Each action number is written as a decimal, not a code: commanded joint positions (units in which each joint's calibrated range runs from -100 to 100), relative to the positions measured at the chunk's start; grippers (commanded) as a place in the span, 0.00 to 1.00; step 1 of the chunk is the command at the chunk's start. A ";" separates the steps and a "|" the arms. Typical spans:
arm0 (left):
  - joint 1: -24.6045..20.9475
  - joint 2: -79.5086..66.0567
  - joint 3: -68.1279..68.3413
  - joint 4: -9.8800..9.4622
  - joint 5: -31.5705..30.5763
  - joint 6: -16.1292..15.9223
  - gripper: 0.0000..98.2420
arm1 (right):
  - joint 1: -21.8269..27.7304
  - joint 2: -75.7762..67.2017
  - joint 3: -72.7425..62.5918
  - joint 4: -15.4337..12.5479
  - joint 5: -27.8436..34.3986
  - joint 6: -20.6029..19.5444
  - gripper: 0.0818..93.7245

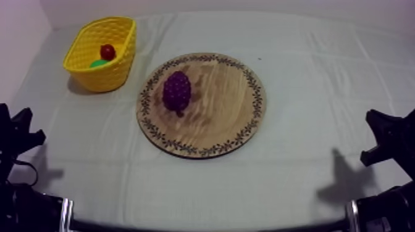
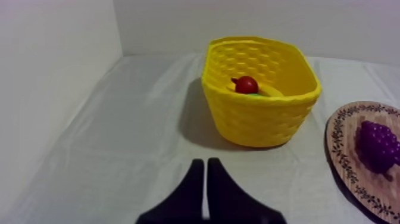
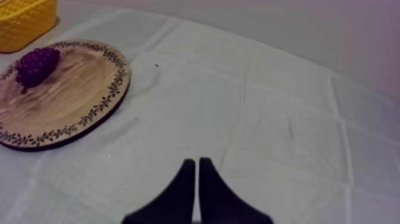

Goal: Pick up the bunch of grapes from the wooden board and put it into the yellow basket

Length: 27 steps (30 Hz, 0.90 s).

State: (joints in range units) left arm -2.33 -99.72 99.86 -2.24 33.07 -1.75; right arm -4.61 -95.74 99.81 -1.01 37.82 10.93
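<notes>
Grapes on board, arms parked low.
Knobbly purple grapes lie on the grainy wooden board's left part, long axis away-to-near, nearer the left arm; woven yellow basket stands beyond-left, apart from the board, holding a small red fruit. Left jaws and right jaws: pressed together, holding nothing.

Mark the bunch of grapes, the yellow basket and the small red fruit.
bunch of grapes (image 1: 176,91): top view, middle of the cluster.
yellow basket (image 1: 102,77): top view, front outer wall.
small red fruit (image 2: 246,85): left wrist view, its rounded front.
</notes>
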 commanded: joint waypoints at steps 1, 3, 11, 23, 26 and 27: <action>0.78 -0.02 -0.08 0.07 0.40 2.71 0.00 | 0.02 -0.01 -0.03 0.01 0.00 -0.02 0.00; 0.78 -0.02 -0.08 0.07 0.40 2.68 0.00 | 0.02 -0.01 -0.03 0.01 0.00 -0.02 0.00; 0.78 -0.02 -0.08 0.07 0.40 2.69 0.00 | 0.02 -0.01 -0.03 0.01 0.00 -0.02 0.00; 2.86 5.93 -6.14 -2.85 -2.47 5.72 0.00 | 0.02 -0.01 -0.03 0.01 0.00 -0.02 0.00; 3.71 10.10 -11.54 -2.95 -1.89 6.61 0.00 | 0.02 -0.01 -0.03 0.01 0.00 -0.02 0.00; 4.03 11.56 -13.66 -2.96 -1.37 6.85 0.00 | 0.02 -0.01 -0.03 0.01 0.00 -0.02 0.00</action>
State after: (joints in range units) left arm 1.40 -90.95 90.21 -5.21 31.12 4.78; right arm -4.61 -95.74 99.81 -1.01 37.82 10.93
